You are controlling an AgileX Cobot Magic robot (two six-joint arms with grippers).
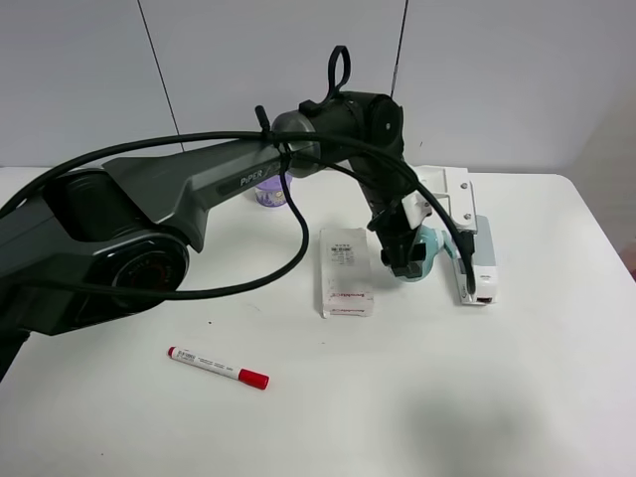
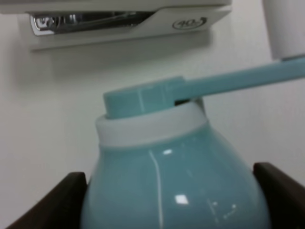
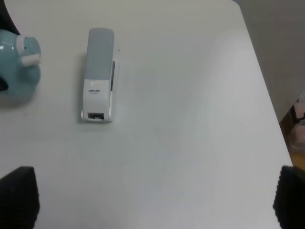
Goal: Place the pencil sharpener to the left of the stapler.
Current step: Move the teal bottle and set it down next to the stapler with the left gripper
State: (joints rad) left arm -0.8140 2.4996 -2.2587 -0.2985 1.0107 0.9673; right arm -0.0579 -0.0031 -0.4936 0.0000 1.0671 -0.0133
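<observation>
Exterior high view: the left gripper [image 1: 407, 260] is clasping the pencil sharpener [image 1: 431, 243], which is sitting just left of the stapler [image 1: 477, 263]. Left wrist view: the fingers [image 2: 52, 207] are pinching the bulging teal body on both flanks. The glossy, rigid shell is looking light and slippery, so the widest girth, clear of the crank [image 2: 228, 81], is judged the safest hold. Right wrist view: the right gripper [image 3: 155, 200] is hanging spread wide, empty, apart from the stapler.

Teal pencil sharpener [image 1: 433, 243] sits just left of the white stapler [image 1: 477, 263].
</observation>
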